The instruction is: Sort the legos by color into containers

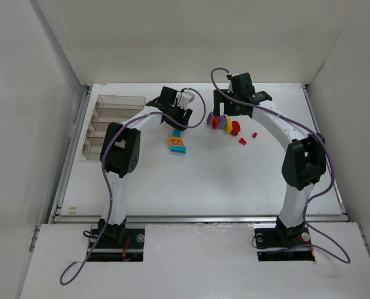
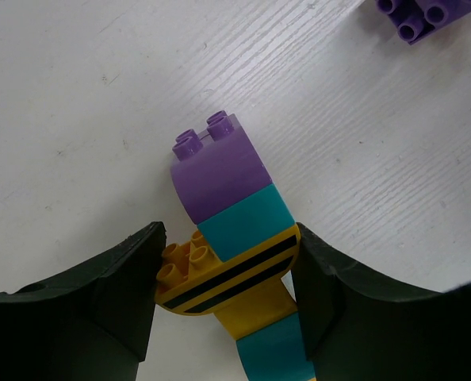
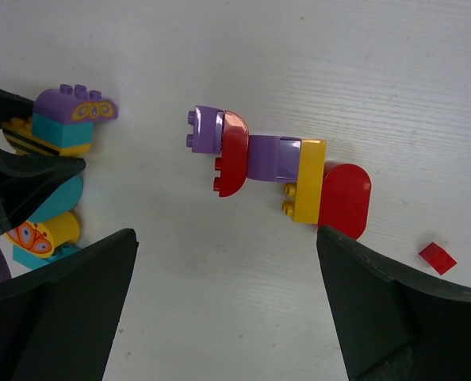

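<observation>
Your left hand [image 2: 229, 266], set narrow, clasps the mixed cluster [image 2: 224, 178] lying on the surface [image 2: 69, 95] (purple, teal, yellow snapped together), probably to lift it for pulling apart; the tray [image 1: 118, 99] stands well apart.

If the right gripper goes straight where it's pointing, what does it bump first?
Probably the purple, red and yellow brick cluster, which lies just ahead of the open right gripper. Depth is unclear, so it might touch the bare table first.
</observation>
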